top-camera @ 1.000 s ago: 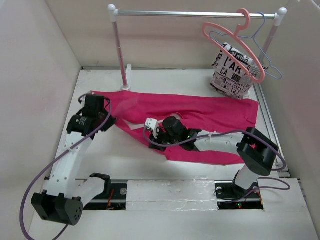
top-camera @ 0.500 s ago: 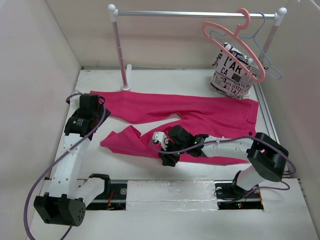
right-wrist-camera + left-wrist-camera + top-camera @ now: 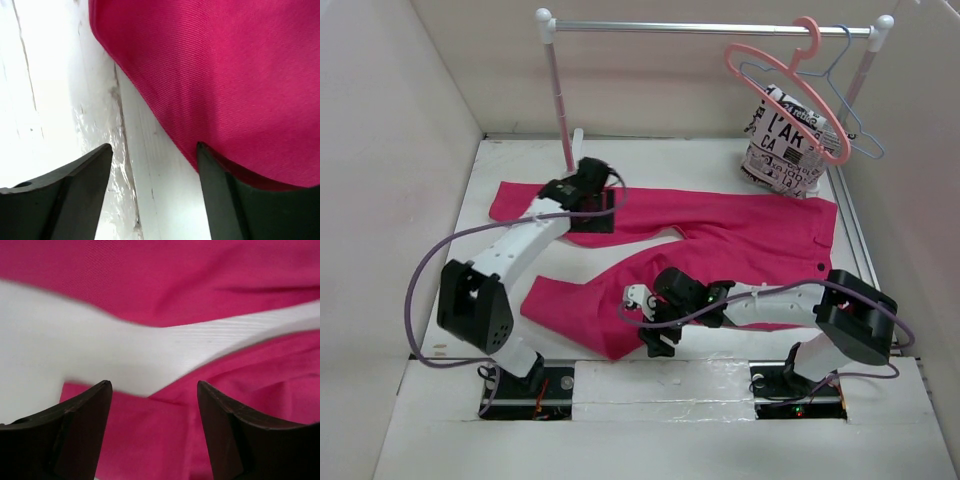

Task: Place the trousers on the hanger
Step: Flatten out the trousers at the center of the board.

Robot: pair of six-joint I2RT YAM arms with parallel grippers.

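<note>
Left wrist view: the left gripper [image 3: 155,390] has its two dark, wedge-shaped fingers [image 3: 75,430] spread well apart, with nothing between them. Under them lie the bright magenta-pink soft fabric trousers [image 3: 200,280], finely ribbed and lightly creased, and a blurred strip of the white table [image 3: 60,350] shows between two spreads of the cloth.

In the right wrist view the right gripper [image 3: 155,150] is also spread wide and grips nothing. The rounded hem of the trousers [image 3: 225,75] runs down to the tip of one dark finger [image 3: 240,205]; whether they touch I cannot tell. The table [image 3: 50,75] here is white, with a glossy, wrinkled seam.

From the top external view the trousers [image 3: 740,235] lie flat on the table [image 3: 670,160], one leg reaching left under the left gripper [image 3: 590,212], the other angling toward the near edge beside the right gripper [image 3: 645,322]. The salmon-pink plastic hanger [image 3: 782,95], thick and triangular, hangs on the metal rail [image 3: 710,28] at the far right, apart from the trousers.
</note>
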